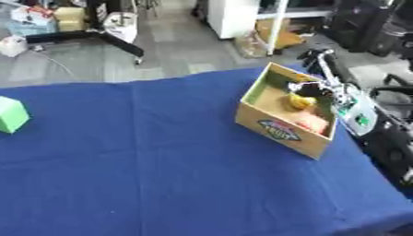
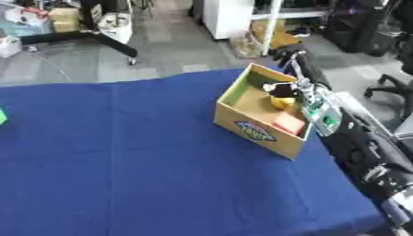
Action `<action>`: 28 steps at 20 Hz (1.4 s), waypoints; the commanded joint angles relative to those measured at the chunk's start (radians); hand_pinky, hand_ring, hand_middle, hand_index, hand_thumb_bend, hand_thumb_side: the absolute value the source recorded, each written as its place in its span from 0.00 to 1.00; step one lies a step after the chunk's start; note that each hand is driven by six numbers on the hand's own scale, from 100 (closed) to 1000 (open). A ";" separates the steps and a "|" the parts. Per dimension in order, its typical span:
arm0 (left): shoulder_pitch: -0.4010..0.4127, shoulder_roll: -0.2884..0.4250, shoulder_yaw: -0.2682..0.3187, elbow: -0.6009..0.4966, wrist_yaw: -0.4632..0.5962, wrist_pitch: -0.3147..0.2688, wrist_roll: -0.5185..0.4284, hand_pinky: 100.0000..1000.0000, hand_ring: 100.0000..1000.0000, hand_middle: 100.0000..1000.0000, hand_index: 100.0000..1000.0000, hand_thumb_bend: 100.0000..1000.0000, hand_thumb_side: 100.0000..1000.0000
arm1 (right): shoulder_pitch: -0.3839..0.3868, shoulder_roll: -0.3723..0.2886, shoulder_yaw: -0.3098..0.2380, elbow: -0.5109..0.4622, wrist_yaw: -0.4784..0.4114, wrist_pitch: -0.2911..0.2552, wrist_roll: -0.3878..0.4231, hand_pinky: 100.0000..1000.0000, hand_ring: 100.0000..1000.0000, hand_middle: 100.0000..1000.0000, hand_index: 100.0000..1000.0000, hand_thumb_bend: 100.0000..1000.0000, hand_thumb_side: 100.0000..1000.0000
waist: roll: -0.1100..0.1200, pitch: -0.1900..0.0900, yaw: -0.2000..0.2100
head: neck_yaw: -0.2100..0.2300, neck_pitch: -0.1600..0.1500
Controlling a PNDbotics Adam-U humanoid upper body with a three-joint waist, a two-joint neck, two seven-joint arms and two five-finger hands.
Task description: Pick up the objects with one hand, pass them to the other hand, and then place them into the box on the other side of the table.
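Observation:
A cardboard box point(image 1: 278, 126) with a printed label stands on the right side of the blue table point(image 1: 145, 166). My right arm comes in from the right, and its hand point(image 1: 313, 89) is above the box, over the far end. The dark fingers are above a yellow object point(image 1: 300, 102), which lies on the box floor. A pink-orange object point(image 2: 288, 123) lies on the box floor nearer to me. My left hand shows in neither view.
A green box point(image 1: 11, 114) sits at the table's left edge. Beyond the far edge are a grey floor, a black stand point(image 1: 97, 37), a white cabinet point(image 1: 232, 16) and office chairs at the right.

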 commanded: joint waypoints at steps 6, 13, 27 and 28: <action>0.000 0.006 0.022 -0.007 0.008 0.000 0.000 0.79 0.72 0.69 0.74 0.65 0.66 | -0.001 -0.028 -0.012 -0.018 0.014 -0.011 -0.019 0.58 0.56 0.60 0.73 0.50 0.18 | 0.013 0.004 -0.004 | -0.003 -0.015; 0.002 0.004 0.025 -0.002 0.006 -0.002 0.003 0.78 0.72 0.69 0.74 0.66 0.66 | 0.018 -0.040 -0.010 -0.061 0.005 -0.012 -0.018 0.58 0.57 0.61 0.73 0.48 0.24 | 0.012 0.004 -0.006 | -0.003 -0.017; 0.019 0.030 0.060 0.102 -0.095 0.016 0.057 0.77 0.70 0.67 0.73 0.65 0.63 | 0.259 -0.114 -0.023 -0.794 -0.062 0.009 0.016 0.63 0.62 0.67 0.79 0.35 0.15 | 0.006 -0.002 -0.027 | 0.275 -0.017; 0.016 0.036 0.063 0.116 -0.115 0.020 0.063 0.77 0.71 0.68 0.74 0.64 0.63 | 0.282 -0.111 -0.023 -0.856 -0.063 0.012 0.022 0.64 0.62 0.67 0.79 0.34 0.15 | 0.006 -0.003 -0.028 | 0.301 -0.017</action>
